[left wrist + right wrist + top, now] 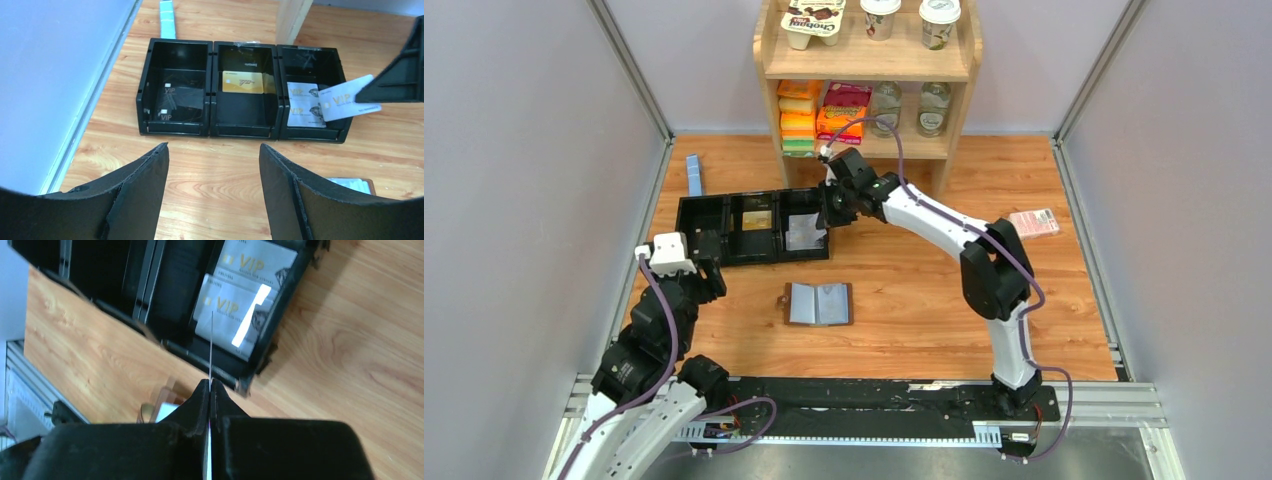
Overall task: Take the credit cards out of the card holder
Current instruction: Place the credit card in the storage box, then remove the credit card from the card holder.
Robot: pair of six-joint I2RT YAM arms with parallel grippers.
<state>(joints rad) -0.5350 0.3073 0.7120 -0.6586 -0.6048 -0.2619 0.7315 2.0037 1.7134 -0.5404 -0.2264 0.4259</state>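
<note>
The card holder [819, 303] lies open on the wooden table, grey-blue inside up; its corner shows in the left wrist view [352, 184]. My right gripper [829, 207] is shut on a pale VIP credit card [345, 97] and holds it over the right compartment of the black tray [714, 205]. The right wrist view shows that card edge-on [211, 340] between the closed fingertips of the gripper [210, 383]. Two pale VIP cards [250, 270] lie in that compartment. My left gripper [213, 147] is open and empty, near the tray's front.
The tray's middle compartment holds a gold card [242, 81], the left one dark cards [175, 102]. A narrow blue strip [694, 173] lies behind the tray. A pink-red packet [1034, 222] lies at the right. A wooden shelf [869, 65] with goods stands at the back.
</note>
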